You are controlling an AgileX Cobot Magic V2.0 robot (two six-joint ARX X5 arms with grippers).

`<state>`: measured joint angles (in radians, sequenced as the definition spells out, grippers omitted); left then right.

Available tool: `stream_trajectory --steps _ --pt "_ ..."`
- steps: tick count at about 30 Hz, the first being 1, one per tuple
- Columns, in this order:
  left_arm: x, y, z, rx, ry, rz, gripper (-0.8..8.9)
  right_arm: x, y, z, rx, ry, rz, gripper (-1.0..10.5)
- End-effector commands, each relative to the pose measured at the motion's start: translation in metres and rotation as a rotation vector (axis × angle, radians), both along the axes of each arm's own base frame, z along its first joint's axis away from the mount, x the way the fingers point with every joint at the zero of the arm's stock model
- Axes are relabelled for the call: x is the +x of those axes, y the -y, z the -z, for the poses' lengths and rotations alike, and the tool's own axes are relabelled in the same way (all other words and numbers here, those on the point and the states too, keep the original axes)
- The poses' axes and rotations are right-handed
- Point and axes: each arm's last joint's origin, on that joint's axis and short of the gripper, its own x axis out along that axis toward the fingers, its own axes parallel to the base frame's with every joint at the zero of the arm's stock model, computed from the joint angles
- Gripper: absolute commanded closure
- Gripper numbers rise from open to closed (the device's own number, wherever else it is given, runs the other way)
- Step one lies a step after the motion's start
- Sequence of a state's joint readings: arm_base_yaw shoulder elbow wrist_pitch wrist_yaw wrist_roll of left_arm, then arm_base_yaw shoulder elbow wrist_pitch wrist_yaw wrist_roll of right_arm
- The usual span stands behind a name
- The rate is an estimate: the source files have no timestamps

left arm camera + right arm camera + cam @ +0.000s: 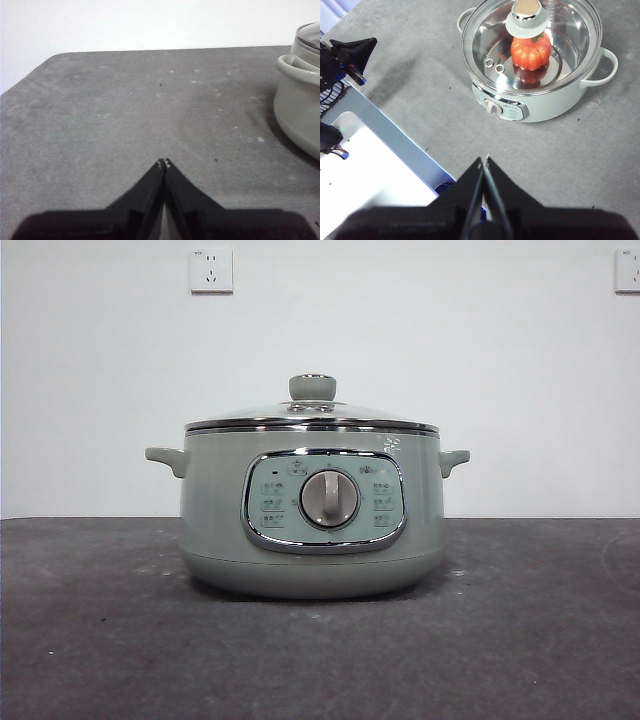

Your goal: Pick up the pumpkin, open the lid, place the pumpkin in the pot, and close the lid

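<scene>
Orange pumpkin (531, 51) sat in pot (310, 530) under seated lid (530, 42); both grippers, left (164, 162) and right (485, 159), were pinched empty, so nothing needed regripping.

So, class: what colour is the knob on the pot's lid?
The knob is pale sage green, with a shiny metal top; clearest in the front view.

The pale sage-green pot (312, 510) stood upright on the dark table, its dial facing the front view. The glass lid (312, 418) with its green knob sat closed on the rim. Inside, seen through the glass, the orange pumpkin (531, 51) rested on the shiny bottom
</scene>
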<state>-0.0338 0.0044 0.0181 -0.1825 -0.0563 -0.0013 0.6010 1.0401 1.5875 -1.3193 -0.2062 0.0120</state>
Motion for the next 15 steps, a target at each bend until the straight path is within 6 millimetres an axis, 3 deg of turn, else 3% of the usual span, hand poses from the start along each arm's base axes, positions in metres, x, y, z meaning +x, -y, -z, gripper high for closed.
stream_trajectory --steps 1,5,10,15 --pt "0.001 0.000 0.005 -0.007 -0.008 0.002 8.17 -0.001 0.003 -0.001 -0.017 0.036 0.003 9.5" --pt "0.001 0.000 0.005 -0.007 -0.008 0.002 8.17 -0.008 0.022 -0.010 -0.016 0.169 0.053 9.5" --pt "0.001 0.000 0.005 -0.006 -0.008 0.003 8.17 -0.027 0.047 -0.020 0.179 0.376 0.137 9.5" --pt "0.001 0.000 0.005 -0.007 -0.008 0.003 8.17 -0.043 0.064 0.005 0.182 0.579 0.296 9.5"
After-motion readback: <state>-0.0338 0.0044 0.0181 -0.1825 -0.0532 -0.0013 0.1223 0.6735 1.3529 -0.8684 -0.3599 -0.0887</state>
